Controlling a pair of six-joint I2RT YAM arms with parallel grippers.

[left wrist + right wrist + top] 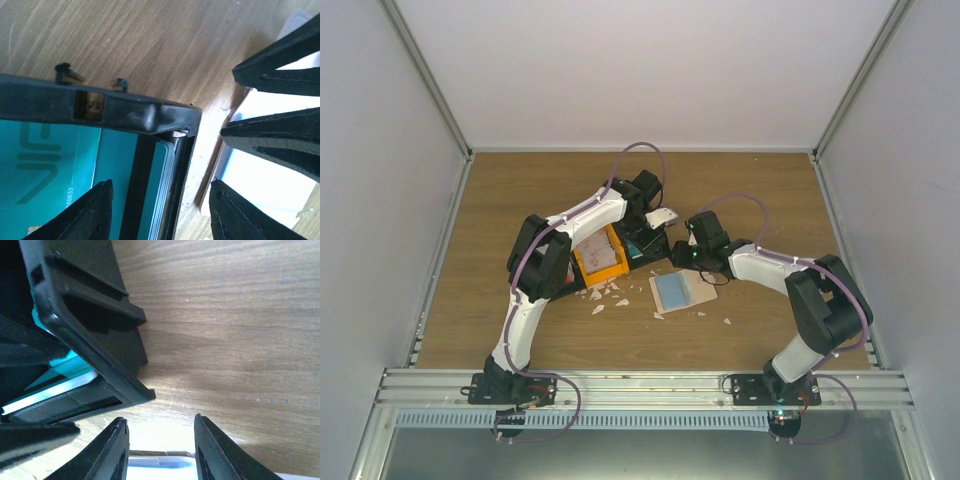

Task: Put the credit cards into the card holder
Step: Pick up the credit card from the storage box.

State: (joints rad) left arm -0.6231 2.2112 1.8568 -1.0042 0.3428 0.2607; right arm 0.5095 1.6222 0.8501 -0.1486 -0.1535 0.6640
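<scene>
Wood-grain table (770, 200) inside white walls (650, 70), metal rail (640, 385) along the near edge.
My left gripper (161, 186) has its jaws apart and straddles the end wall of a black bin (145, 112) holding stacked teal cards (50, 165); nothing is clamped. My right gripper (159, 420) is also apart and empty, low over bare wood just beside that bin. The tan card holder (695, 298) lies flat near the bins with a light blue card (672, 290) on it, and white scraps (598, 308) are scattered close by.
</scene>
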